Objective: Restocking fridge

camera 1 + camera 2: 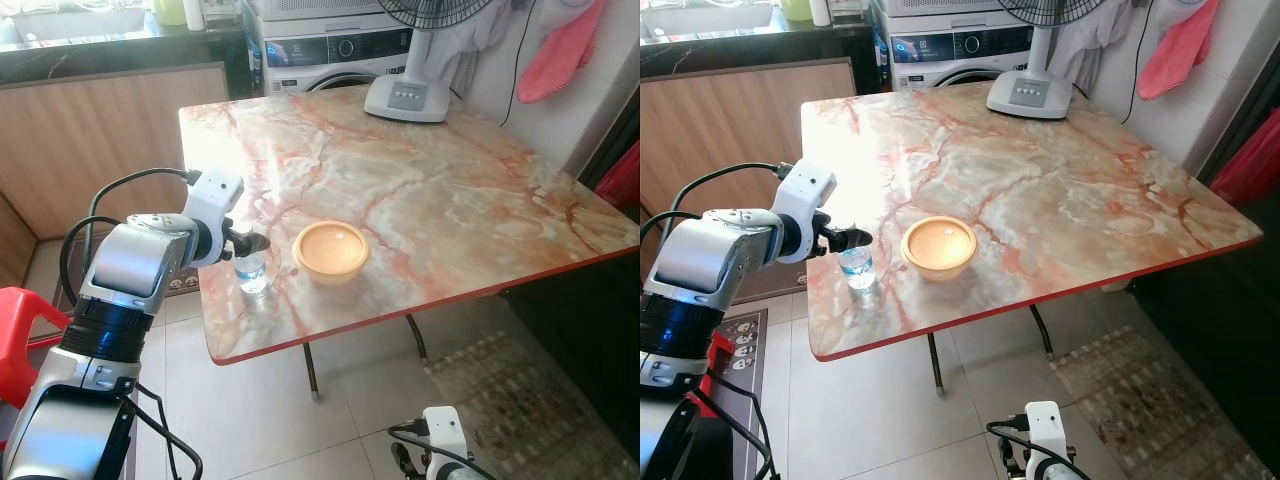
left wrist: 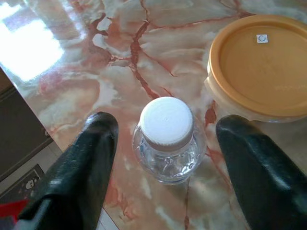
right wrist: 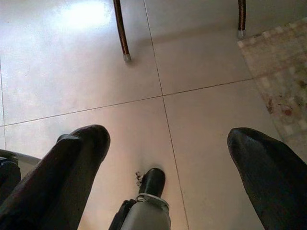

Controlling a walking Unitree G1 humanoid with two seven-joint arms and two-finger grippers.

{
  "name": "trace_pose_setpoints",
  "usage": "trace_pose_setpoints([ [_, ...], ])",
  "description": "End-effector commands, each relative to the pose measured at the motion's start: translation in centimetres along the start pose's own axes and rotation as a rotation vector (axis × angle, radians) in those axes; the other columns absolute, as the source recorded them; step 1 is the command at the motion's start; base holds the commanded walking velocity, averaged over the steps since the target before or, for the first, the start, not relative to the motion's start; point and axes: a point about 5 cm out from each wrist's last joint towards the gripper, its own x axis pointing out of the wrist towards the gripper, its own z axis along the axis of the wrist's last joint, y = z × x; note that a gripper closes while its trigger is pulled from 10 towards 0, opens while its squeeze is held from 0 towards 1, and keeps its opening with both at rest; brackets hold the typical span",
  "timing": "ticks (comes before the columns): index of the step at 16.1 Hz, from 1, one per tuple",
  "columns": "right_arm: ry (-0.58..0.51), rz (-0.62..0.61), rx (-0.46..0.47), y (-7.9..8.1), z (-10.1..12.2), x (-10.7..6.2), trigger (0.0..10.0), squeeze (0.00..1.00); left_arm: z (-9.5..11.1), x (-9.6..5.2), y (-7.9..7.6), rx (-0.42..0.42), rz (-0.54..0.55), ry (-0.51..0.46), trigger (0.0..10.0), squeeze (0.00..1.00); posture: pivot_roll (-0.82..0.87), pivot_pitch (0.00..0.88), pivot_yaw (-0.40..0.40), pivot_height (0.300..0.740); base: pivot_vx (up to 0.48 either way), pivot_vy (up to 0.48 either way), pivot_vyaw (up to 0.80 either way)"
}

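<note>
On the marble table (image 1: 420, 190), near its front left corner, a small clear water bottle (image 2: 169, 141) with a white cap stands upright just beside a lidded orange bowl (image 1: 330, 250). The left gripper (image 2: 168, 158) hangs above the bottle with fingers spread wide on either side, touching nothing. It should probably sink straight down below the cap and close evenly, staying clear of the bowl; the right gripper (image 3: 168, 158), also spread, hangs idle over the floor.

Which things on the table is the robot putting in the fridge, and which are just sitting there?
For the job:
- water bottle, with the open left gripper around it, not touching
- tub with the orange lid, next to the bottle

Just there:
- fan at the table's far edge
- washing machine
- red chair
</note>
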Motion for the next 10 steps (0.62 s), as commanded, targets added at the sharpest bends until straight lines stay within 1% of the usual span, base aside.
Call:
trace_pose_setpoints([
  [1, 0.006, 0.000, -0.004, -0.13, 0.13, 0.02, 10.0, 0.00, -0.14, -0.20, 0.24, 0.003, 0.009, 0.001, 6.0, 0.00, 0.18, 0.000, -0.033, 0.740, 0.000, 0.000, 0.00],
  [2, 0.007, 0.001, -0.005, -0.14, 0.14, 0.02, 10.0, 0.00, -0.18, -0.12, 0.19, 0.001, 0.015, 0.001, 10.0, 0.00, 0.18, 0.000, -0.035, 0.740, 0.000, 0.000, 0.00],
  [8, 0.007, 0.001, -0.008, -0.20, 0.15, 0.01, 10.0, 0.00, -0.32, 0.18, 0.55, -0.010, 0.034, -0.002, 10.0, 0.00, 0.18, 0.000, -0.038, 0.740, 0.000, 0.000, 0.00],
  [10, 0.007, 0.002, -0.009, -0.20, 0.15, 0.01, 10.0, 0.00, -0.35, 0.29, 0.72, -0.013, 0.047, -0.016, 10.0, 0.00, 0.18, 0.000, -0.040, 0.740, 0.000, 0.000, 0.00],
])
